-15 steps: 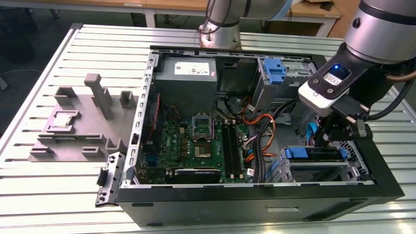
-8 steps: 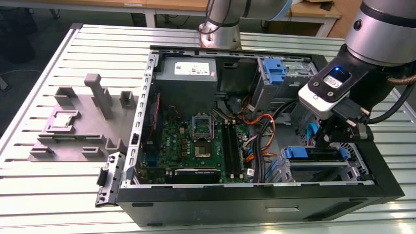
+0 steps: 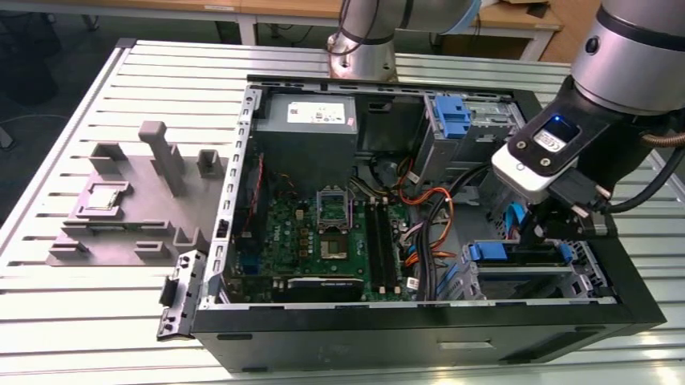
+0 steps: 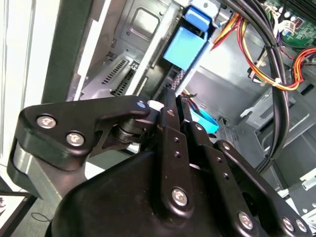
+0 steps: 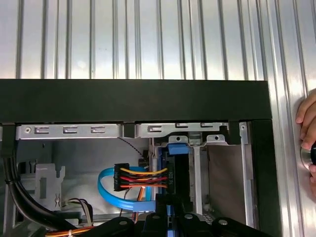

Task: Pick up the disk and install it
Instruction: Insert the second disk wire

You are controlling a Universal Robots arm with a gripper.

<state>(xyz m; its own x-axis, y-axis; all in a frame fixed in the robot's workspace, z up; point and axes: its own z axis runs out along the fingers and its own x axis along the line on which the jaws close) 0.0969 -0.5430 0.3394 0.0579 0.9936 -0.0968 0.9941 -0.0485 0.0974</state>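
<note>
Pincer [image 3: 557,228] of the arm reaches down into the open computer case [image 3: 428,321] on the slatted metal counter [image 3: 107,297], at the drive bays on the exterior view's right; its black fingers [image 4: 170,116] sit close together, apparently clenched on the disk [image 5: 174,170] (seen edge-on, with its blue carrier), standing upright in a bay slot in the first wrist view; a power connector [image 5: 140,178] with coloured wires lies just beside it; a person's fingers [image 5: 307,123] rest on the counter outside the case.
</note>
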